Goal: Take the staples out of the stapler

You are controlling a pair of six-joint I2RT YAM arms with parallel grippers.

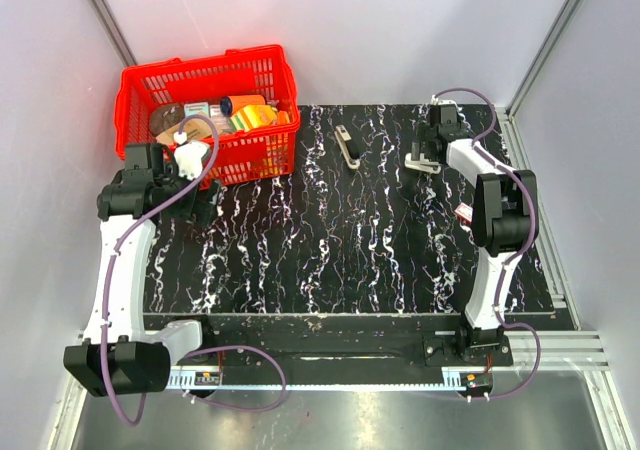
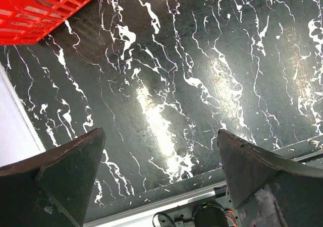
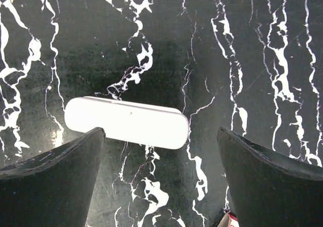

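Mix-up is the danger: the right end effector (image 3: 159, 154), released wide, hovers over a white piece (image 3: 126, 122), while the stapler (image 1: 347, 147) lies apart, far mid-desk (image 1: 330, 260). Closing here goes for the white piece, not the stapler. The left end effector (image 2: 160, 154) is released, empty.

1. Looks like moulded plastic on the red basket (image 1: 262, 70): smooth, slightly shiny lattice walls.
2. Reads as a polished stone-look sheet on the table (image 1: 330, 260): black, white-veined and glossy, with a bright glare patch near the red basket's corner.
3. Shows, just right of the red basket, a stapler (image 1: 348, 148) with a dark matt body and a pale, dully gleaming top strip; cannot tell metal from plastic.
4. Shows, farther right of the red basket, a white oblong piece (image 3: 126, 122): smooth, satin, plastic-looking.
5. Appears matt and faintly grainy on the dark fingers (image 2: 60, 181) of the left gripper (image 2: 161, 132); likewise on the right gripper (image 3: 161, 131).
6. Gleams as bare brushed metal along the rail (image 1: 350, 375) at the table edge opposite the red basket.
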